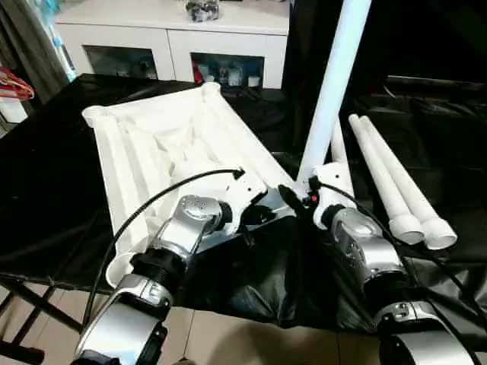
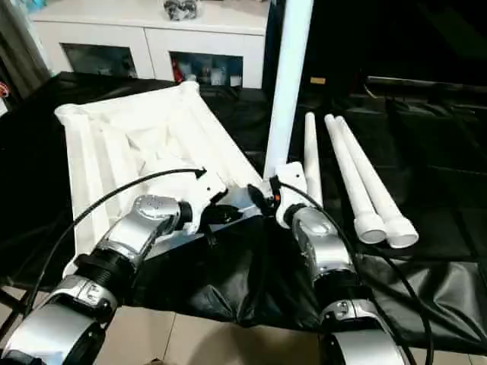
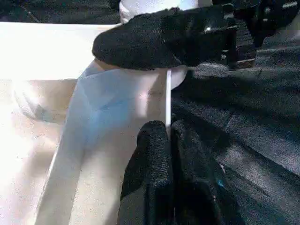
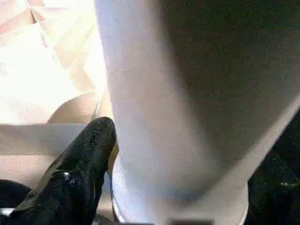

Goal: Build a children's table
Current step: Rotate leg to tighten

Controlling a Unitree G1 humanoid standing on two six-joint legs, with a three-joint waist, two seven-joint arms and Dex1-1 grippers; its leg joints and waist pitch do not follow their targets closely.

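Note:
The children's table top [image 1: 152, 144] lies upside down on the black-covered work table [image 1: 46, 190], ribs facing up. One white leg [image 1: 331, 91] stands upright in its near right corner socket. My right gripper [image 1: 300, 196] straddles the base of that leg with its jaws open; one black finger [image 4: 89, 150] rests right beside the tube. My left gripper [image 3: 168, 129] is shut on the thin raised rim of the top, just left of that corner. Three more legs [image 1: 388, 179] lie side by side to the right.
A white cabinet [image 1: 175, 38] stands behind the work table. The table's front edge runs just under my forearms, with floor and a folding frame below. Red hangers [image 1: 15, 84] show at the far left.

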